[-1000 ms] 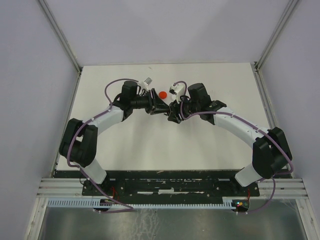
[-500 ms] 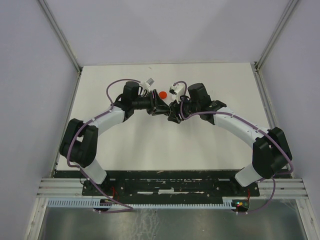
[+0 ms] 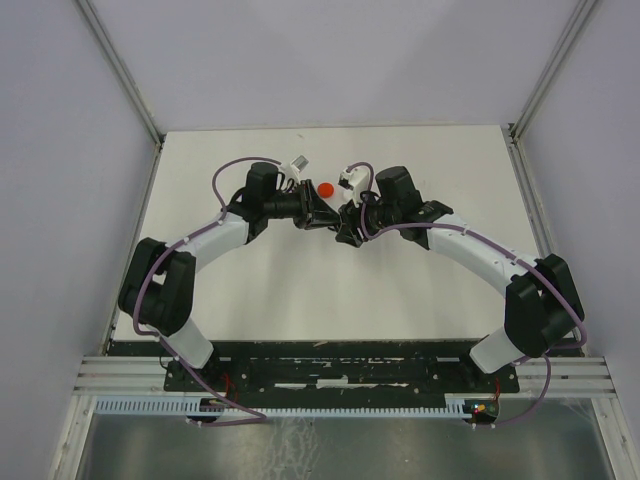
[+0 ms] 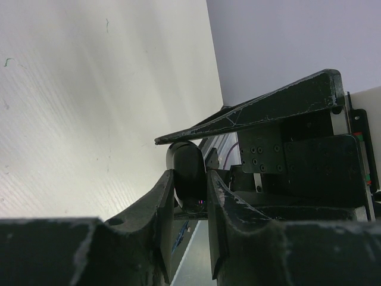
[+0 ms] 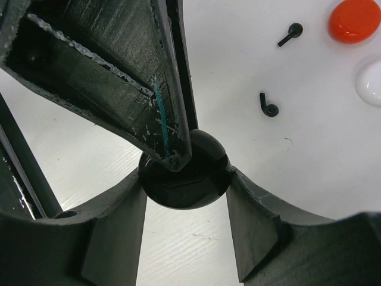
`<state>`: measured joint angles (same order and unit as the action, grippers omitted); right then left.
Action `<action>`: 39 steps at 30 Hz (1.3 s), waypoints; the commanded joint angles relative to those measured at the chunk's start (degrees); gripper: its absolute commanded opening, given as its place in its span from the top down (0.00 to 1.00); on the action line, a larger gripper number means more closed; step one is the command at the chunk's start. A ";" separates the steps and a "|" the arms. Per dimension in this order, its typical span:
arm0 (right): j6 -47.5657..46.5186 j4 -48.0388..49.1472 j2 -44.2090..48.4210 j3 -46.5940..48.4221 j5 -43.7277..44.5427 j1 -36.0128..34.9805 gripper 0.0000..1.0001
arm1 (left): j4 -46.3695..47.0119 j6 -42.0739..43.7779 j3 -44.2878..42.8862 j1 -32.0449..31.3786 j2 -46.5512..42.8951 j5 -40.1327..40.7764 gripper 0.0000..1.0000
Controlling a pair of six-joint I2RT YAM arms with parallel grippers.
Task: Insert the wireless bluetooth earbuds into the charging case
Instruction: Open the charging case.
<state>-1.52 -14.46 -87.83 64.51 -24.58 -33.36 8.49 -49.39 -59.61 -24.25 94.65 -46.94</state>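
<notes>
A round black charging case [image 5: 186, 192] hangs above the table, gripped from both sides. My right gripper [image 5: 185, 177] is shut on its edges. My left gripper [image 4: 189, 174] is shut on its flat faces, and the case [image 4: 187, 161] shows edge-on there. One left finger [image 5: 158, 89] lies across the case top. Two tiny black earbuds [image 5: 290, 33] [image 5: 268, 106] lie on the white table beyond the case. In the top view the grippers [image 3: 322, 216] [image 3: 339, 224] meet at the table's middle. I cannot tell whether the case lid is open.
A red round case [image 5: 355, 19] and a white round case [image 5: 372, 81] lie on the table at the far right of the right wrist view. The red case [image 3: 325, 188] sits just behind the two grippers. Grey walls enclose the white table [image 3: 420, 290].
My left gripper has edged slightly right, closer against the right gripper. The right arm and the things on the table have not moved.
</notes>
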 commanded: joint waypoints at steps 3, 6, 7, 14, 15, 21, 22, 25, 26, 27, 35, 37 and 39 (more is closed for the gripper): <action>-0.60 2.15 0.39 2.71 -1.09 -0.12 0.59 | 2.29 1.58 -1.74 -0.51 -2.45 -1.49 0.81; -0.59 2.27 0.55 2.72 -1.00 -0.14 0.59 | 2.32 1.58 -1.67 -0.48 -2.32 -1.49 0.85; -0.59 2.31 0.50 2.65 -1.00 -0.13 0.59 | 2.32 1.59 -1.65 -0.48 -2.32 -1.42 0.86; 0.01 2.59 0.71 2.70 0.43 -0.15 0.32 | 5.18 -0.51 0.21 -0.50 -2.41 -0.23 0.94; 0.02 2.64 0.80 2.70 0.60 -0.12 0.26 | 5.68 -0.93 0.46 -0.45 -2.25 -0.11 0.94; 0.11 3.20 1.94 2.10 2.30 -0.15 0.18 | 7.94 -2.31 1.08 -0.53 -1.45 0.20 0.96; 0.09 3.13 1.90 2.02 2.41 -0.17 0.19 | 8.09 -2.41 0.99 -0.46 -1.36 0.17 0.96; 0.11 3.11 1.96 2.07 2.43 -0.13 0.27 | 8.12 -2.47 0.99 -0.53 -1.40 0.18 0.96; 0.18 3.07 1.83 2.17 2.51 -0.13 0.32 | 8.12 -2.47 0.99 -0.53 -1.46 0.14 0.96; 0.20 3.04 1.84 2.19 2.52 -0.19 0.37 | 8.12 -2.51 0.99 -0.48 -1.45 0.17 0.96; 0.20 3.24 1.70 1.77 2.60 -0.12 0.51 | 9.81 -5.08 1.45 -0.45 -1.77 0.62 0.97; 0.37 3.61 1.42 1.60 2.89 -0.17 0.52 | 12.80 -7.74 2.39 -0.42 -1.70 0.49 0.97; 1.02 4.74 1.21 1.26 3.03 -0.17 0.52 | 17.32 -11.45 3.93 -0.44 -1.65 0.36 0.97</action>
<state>-1.26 -13.72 -87.81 64.53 -22.35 -33.36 15.99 -53.21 -57.60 -24.49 94.65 -45.95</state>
